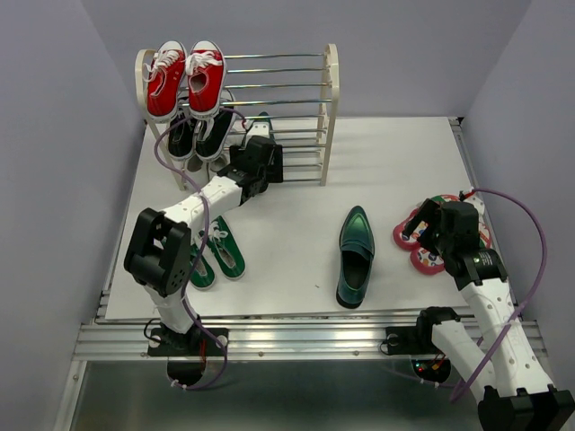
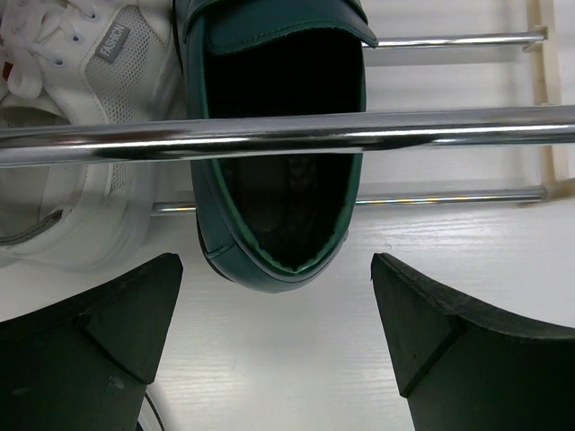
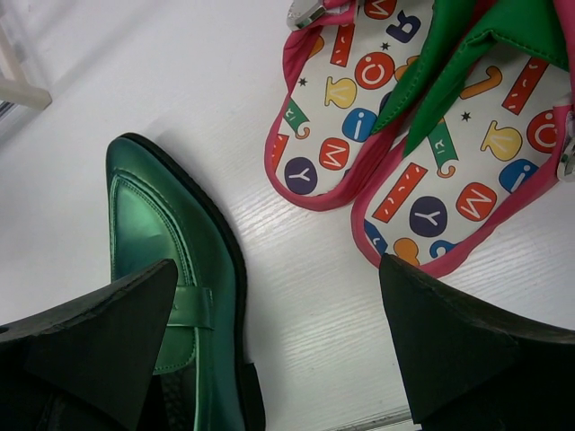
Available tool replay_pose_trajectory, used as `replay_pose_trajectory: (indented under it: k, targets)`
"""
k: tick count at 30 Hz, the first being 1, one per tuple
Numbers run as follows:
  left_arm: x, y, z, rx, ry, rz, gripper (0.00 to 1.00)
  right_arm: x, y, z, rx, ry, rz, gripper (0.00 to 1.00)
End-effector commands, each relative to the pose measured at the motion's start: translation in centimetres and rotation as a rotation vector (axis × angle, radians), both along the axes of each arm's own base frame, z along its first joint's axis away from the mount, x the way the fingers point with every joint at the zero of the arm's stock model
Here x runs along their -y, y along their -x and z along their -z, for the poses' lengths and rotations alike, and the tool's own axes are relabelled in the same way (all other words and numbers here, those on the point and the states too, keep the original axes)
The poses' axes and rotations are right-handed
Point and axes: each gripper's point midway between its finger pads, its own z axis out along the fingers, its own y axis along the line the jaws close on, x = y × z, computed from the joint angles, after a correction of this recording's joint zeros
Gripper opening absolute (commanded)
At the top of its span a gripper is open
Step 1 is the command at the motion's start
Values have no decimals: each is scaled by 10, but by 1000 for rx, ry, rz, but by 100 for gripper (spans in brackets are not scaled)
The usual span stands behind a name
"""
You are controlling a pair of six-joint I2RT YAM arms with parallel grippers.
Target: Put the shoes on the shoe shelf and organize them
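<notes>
The shoe shelf [image 1: 331, 108] stands at the back left. My left gripper [image 1: 260, 142] is open at its lower tiers. In the left wrist view one dark green loafer [image 2: 278, 81] lies on the lower rods [image 2: 431, 193], its heel just ahead of my open gripper [image 2: 277, 296] and not touching the fingers. The second loafer [image 1: 356, 254] lies on the table centre-right and also shows in the right wrist view [image 3: 171, 242]. My right gripper [image 1: 422, 230] [image 3: 278, 269] hovers open between that loafer and the flip-flops [image 3: 395, 117]. The green canvas sneakers [image 1: 218, 256] lie front left.
Red sneakers [image 1: 184, 76] sit on the shelf's top tier and black sneakers [image 1: 199, 135] on the tier below. A white mesh shoe [image 2: 81, 180] lies left of the shelved loafer. A chrome rod [image 2: 404, 130] crosses above that loafer. The table's front edge [image 1: 314, 316] is near.
</notes>
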Motion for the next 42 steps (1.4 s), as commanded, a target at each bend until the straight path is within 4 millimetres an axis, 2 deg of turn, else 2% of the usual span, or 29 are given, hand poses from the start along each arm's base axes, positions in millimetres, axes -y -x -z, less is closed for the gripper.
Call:
replay_pose_trajectory:
  k: [1,7,10,11,18,24,25,29,34,35,38,42]
  targets:
    - [-5,-10,-9,62,-40,-10,99,3,-6,-14,47,23,3,100]
    - [-9,-10,-2,74,-32,-49,98,4,-7,-13,44,29,8,100]
    - [-11,-10,-4,92,-21,-64,91,4,-7,-12,42,31,10,100]
    - [-12,-10,-2,91,-23,-65,84,4,-7,-13,45,29,9,100]
    - [-10,-13,3,94,-15,-73,75,4,-7,-13,47,29,9,100]
    - [-8,-15,1,105,6,-81,57,4,-7,-14,50,30,10,100]
    - [-8,-15,1,106,9,-86,46,4,-7,-14,50,30,10,100]
    - [-3,-14,0,108,50,-80,28,4,-7,-15,54,29,10,100]
    - [8,-13,-17,145,134,-44,17,4,-6,-14,52,28,11,100]
    - [9,-12,-20,153,146,-36,10,4,-7,-14,52,28,11,100]
    - [18,-11,-30,167,191,0,0,5,-7,-14,52,30,13,100]
    - [27,-13,-42,182,232,29,0,5,-7,-12,47,32,14,100]
